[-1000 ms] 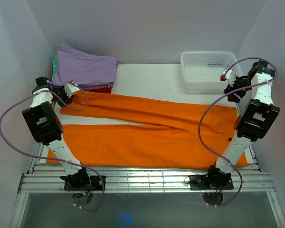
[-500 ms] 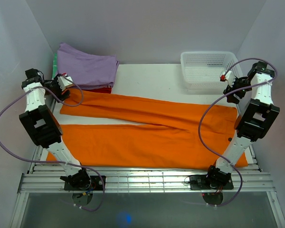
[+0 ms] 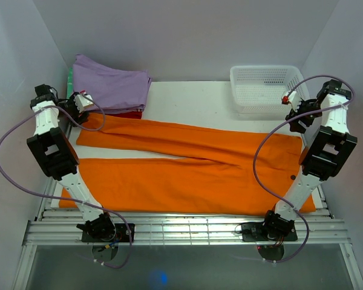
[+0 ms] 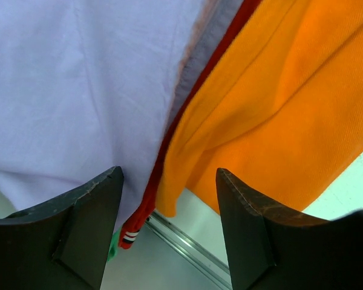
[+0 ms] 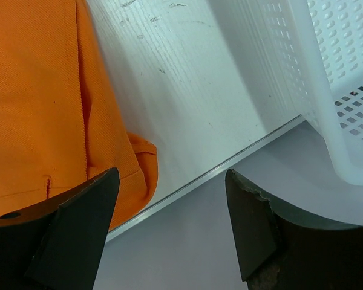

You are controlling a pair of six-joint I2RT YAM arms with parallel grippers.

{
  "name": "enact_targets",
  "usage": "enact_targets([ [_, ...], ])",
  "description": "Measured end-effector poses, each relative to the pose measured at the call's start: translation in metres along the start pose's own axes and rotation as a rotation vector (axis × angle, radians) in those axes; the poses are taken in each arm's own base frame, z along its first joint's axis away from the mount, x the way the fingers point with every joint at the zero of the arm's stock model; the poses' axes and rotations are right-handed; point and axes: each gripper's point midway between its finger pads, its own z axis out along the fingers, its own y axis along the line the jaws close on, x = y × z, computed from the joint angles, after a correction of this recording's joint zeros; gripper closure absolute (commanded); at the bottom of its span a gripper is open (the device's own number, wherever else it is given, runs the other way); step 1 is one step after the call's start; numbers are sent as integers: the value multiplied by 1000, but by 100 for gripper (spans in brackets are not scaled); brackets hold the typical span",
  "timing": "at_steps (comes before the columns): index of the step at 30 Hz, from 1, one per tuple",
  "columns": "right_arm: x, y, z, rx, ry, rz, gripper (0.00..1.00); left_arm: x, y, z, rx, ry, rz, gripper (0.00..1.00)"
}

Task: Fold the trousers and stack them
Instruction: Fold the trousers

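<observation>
Orange, lilac and white dominate this tabletop.

1. Table (image 3: 193,99): white top, metal rails along the near edge, both arm bases bolted there.
2. Trousers (image 3: 187,166): bright orange soft cloth, spread flat and unfolded, reaching nearly from the left edge to the right. Waist end lies at the right edge and both legs run left. The near leg lies along the near edge. The far leg slants up towards the far left corner, and its hem touches the garment stack there. A white wedge of table shows between the two legs. In the right wrist view, one waist corner is slightly turned up near the table's edge.
3. Lilac garment (image 3: 109,87): folded, on top of the stack at the far left corner.
4. Basket (image 3: 266,104): white perforated plastic, far right corner, apart from the trousers.
5. Red garment (image 3: 130,114): folded under the lilac one, only its edge showing, touching the trouser hem.
6. Green garment (image 3: 69,77): a sliver at the stack's left side.
7. Left gripper (image 4: 169,172): released, jaws wide apart and holding nothing, above the spot where hem and stack meet.
8. Right gripper (image 5: 172,174): released, jaws wide and holding nothing, above the right table edge between waist corner and basket.
</observation>
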Motion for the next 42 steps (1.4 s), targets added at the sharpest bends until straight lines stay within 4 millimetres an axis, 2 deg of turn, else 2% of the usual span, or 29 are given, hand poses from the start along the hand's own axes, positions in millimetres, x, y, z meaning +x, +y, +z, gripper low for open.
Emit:
enact_targets([
  [6, 4, -1, -2, 4, 3, 8, 23, 14, -19, 9, 41, 21, -21, 28],
  [12, 5, -1, -3, 6, 4, 12, 23, 20, -24, 14, 45, 26, -19, 30],
  [15, 5, -1, -3, 6, 4, 11, 23, 20, -24, 15, 44, 26, -16, 38],
  [16, 5, -1, -3, 6, 4, 11, 23, 20, -24, 15, 42, 26, -12, 43],
  [17, 5, -1, -3, 6, 4, 11, 24, 20, -23, 15, 41, 25, -9, 54],
  [20, 5, -1, -3, 6, 3, 11, 24, 21, -24, 16, 40, 25, 8, 67],
  [23, 5, -1, -3, 6, 4, 11, 24, 21, -29, 17, 45, 24, 17, 70],
  [26, 5, -1, -3, 6, 4, 11, 23, 20, -35, 14, 46, 26, 27, 66],
  [29, 5, -1, -3, 6, 3, 11, 23, 15, -41, 9, 44, 27, 37, 50],
  [30, 5, -1, -3, 6, 3, 11, 23, 14, -43, 6, 42, 28, 38, 41],
  [32, 5, -1, -3, 6, 3, 12, 23, 11, -49, 3, 40, 29, 32, 37],
  [35, 5, -1, -3, 6, 3, 12, 23, 9, -51, 0, 27, 28, 27, 35],
  [42, 5, -1, -3, 6, 3, 12, 24, 8, -48, -2, 14, 27, 26, 45],
])
